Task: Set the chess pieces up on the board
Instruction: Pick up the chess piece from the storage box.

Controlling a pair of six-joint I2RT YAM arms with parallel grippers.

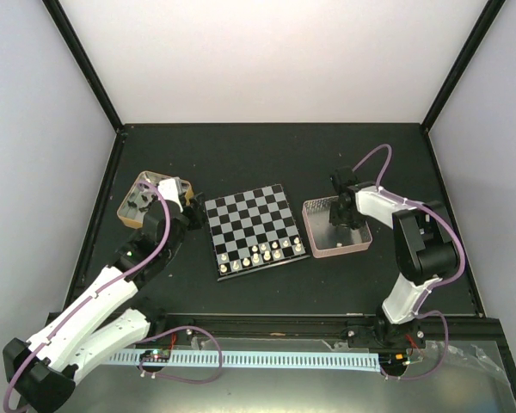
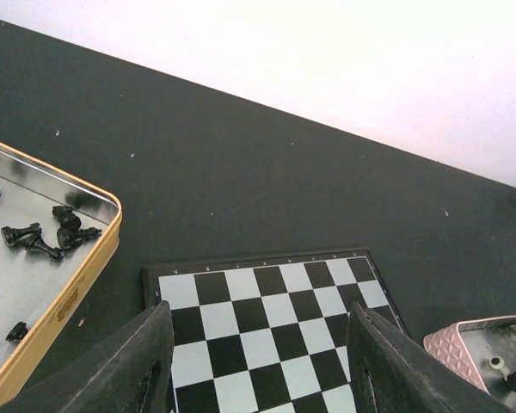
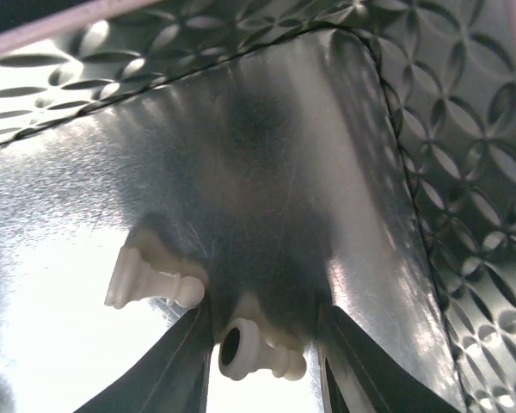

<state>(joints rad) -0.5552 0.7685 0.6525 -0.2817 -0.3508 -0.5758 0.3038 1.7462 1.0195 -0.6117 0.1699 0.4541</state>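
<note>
R claw is down inside the pink tray, jaws partway apart. A white piece lies between them at bottom centre of the wrist view; can't tell if it's pinched or only bracketed. The piece is on its side, long axis approx. finger to finger, base toward frame left, so a squeeze would prob. land end-on. A second white piece lies just outside, lower left. In the top view the board is left of the tray. L claw is spread, empty, well apart from the tray.
</note>
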